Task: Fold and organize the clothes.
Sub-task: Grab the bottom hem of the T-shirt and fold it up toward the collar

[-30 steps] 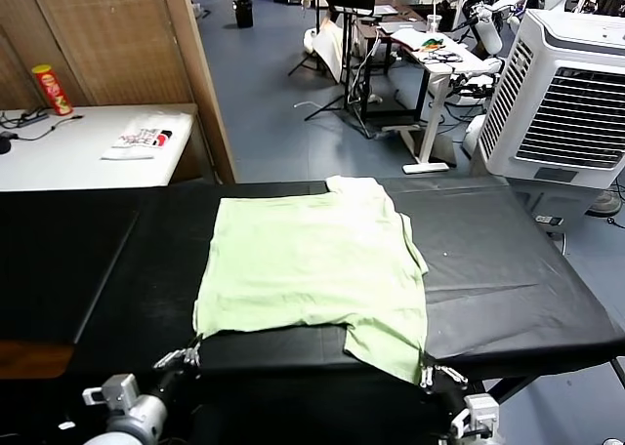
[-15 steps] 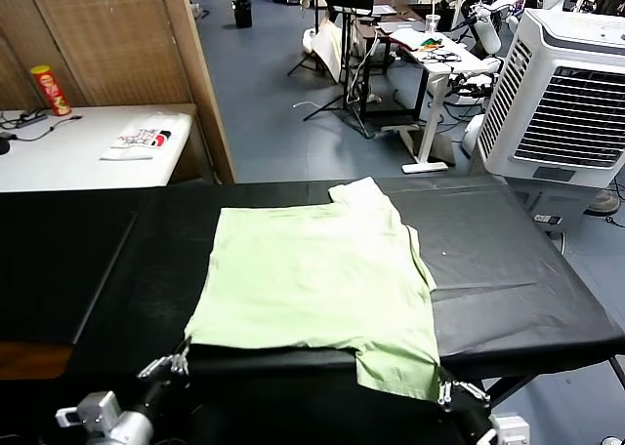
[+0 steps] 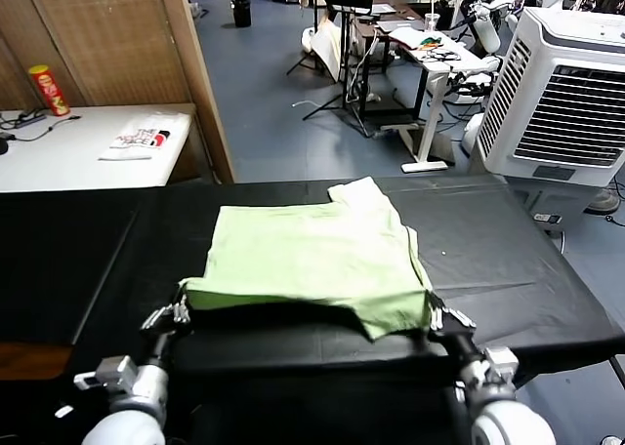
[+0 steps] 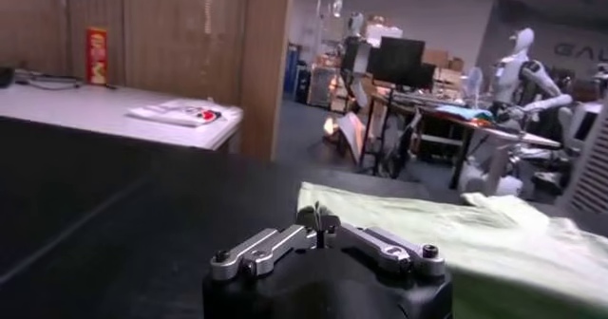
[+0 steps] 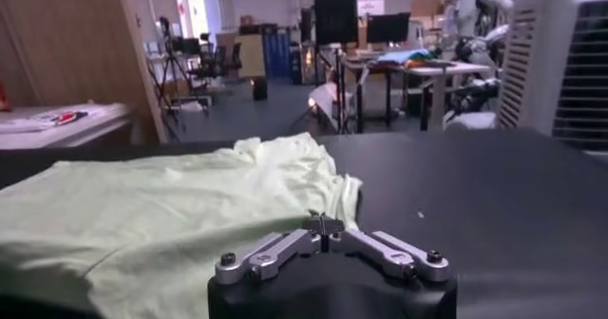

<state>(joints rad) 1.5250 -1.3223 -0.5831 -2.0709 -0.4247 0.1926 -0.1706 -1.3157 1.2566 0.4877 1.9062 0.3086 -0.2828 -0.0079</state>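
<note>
Black cloth covers the long work table [image 3: 508, 269], with a busy lab floor, a white air cooler [image 3: 566, 94] and a side desk holding a red can [image 3: 44, 87] behind it. On the table lies the pale green polo shirt [image 3: 312, 255], spread flat at its far end and lifted at its near side.

The left gripper [image 3: 176, 313] is closed on the hem corner at its own tip; the shirt runs away from it, forward and toward the other arm. The right gripper [image 3: 441, 318] is likewise pinched shut on the opposite near corner, where a sleeve flap droops just beside it. In both wrist views the fingers meet at a point with green fabric directly ahead.

The step looks like carrying the near side forward over the body to make the first fold. To do it well, both claws should rise together and travel level, keeping the near side taut between them so it does not sag in the middle. The hanging sleeve beside the right claw could tuck under and bunch; a slight outward pull there would help. Releasing should wait until the near side lies squarely over the body.
</note>
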